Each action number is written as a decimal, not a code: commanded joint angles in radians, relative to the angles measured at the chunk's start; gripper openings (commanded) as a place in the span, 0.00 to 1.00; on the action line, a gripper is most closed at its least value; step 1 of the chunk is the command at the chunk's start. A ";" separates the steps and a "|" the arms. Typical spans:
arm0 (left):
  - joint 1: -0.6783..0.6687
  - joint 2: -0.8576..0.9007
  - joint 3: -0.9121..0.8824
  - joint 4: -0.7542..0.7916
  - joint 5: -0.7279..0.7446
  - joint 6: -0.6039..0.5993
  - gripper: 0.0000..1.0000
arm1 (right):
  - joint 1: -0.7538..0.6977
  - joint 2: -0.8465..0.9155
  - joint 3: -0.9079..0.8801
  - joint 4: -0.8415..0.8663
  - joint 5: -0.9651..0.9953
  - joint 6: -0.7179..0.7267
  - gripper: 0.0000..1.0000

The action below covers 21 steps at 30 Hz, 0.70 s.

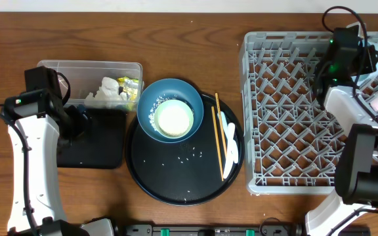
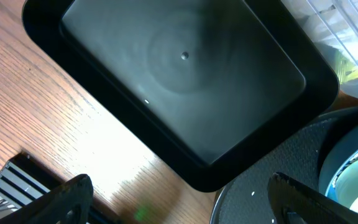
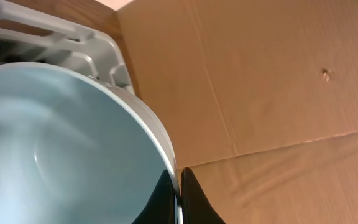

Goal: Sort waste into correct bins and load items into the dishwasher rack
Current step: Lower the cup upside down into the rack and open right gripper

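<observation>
At the rack's far right corner: the right gripper is pinched tight on the thin rim of the small light-blue bowl, one finger inside and one outside. A rim pinch suits a bowl too wide to span, and probably lets it tip on edge between pegs.
Dishwasher rack: it sits at 3 o'clock from the round black tray. Its pegs hold a pink cup at the right, and its grey corner shows at 11 o'clock behind the held bowl.
Left gripper: the jaws stand wide and hold nothing. It hangs over the shallow black tray, likely parked beside both bins.
Shallow black tray: it lies at 9 o'clock from the round tray and holds only a speck.
Clear tub: at 10 o'clock from the round tray, touching the black tray's far side. It holds crumpled napkins and the yellow-green wrapper, so dry waste looks sorted.
Big dark-blue bowl: at 11 o'clock on the round tray, with a pale cup nested inside and rice around it. It needs emptying before racking, I judge.
Chopsticks and white spoon: they lie at 3 o'clock on the round tray, the side nearest the rack, handy for the right arm.
Rice grains: they are scattered on the round tray's floor, not yet binned.
</observation>
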 commanded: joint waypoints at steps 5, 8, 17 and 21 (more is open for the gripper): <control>0.004 0.003 -0.001 -0.002 -0.011 -0.005 0.91 | 0.055 0.019 0.002 -0.046 -0.020 0.054 0.01; 0.004 0.003 -0.001 -0.002 -0.011 -0.005 0.91 | 0.067 0.019 0.002 -0.092 -0.031 0.097 0.01; 0.004 0.003 -0.001 0.002 -0.011 -0.005 0.91 | 0.107 0.019 0.002 -0.193 -0.030 0.193 0.06; 0.004 0.003 -0.001 0.002 -0.011 -0.005 0.91 | 0.151 0.019 0.002 -0.250 -0.031 0.307 0.45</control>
